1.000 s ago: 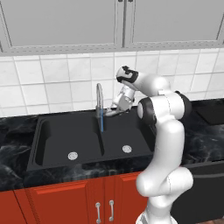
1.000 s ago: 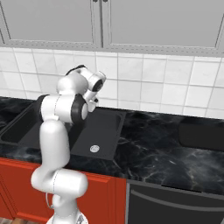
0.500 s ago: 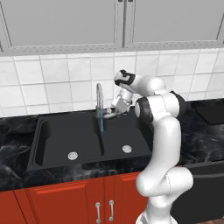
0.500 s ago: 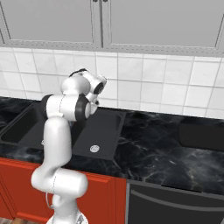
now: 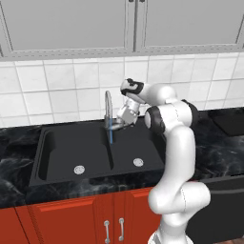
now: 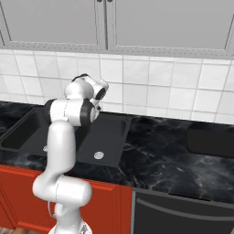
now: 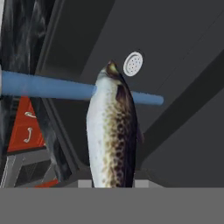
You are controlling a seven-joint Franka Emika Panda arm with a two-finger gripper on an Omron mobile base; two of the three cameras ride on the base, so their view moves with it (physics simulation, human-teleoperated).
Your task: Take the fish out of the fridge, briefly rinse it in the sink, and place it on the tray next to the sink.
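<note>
Over the black double-basin sink, near its centre divider, the gripper is held clamped on the fish. From the hand view, a speckled brown back and pale belly are seen, head pointing away toward the basin floor.

Change noted: across the last second the hand has been carried a little further toward the faucet, so that the fish is now crossed by the blue water stream. Rinsing is judged to be under way; placing on the tray remains.

Basins: both are seen bare apart from one round silver drain each and.

Farther along the black marble counter, at its right end, a dark rectangular item is seen, possibly the tray; this cannot be told.
</note>
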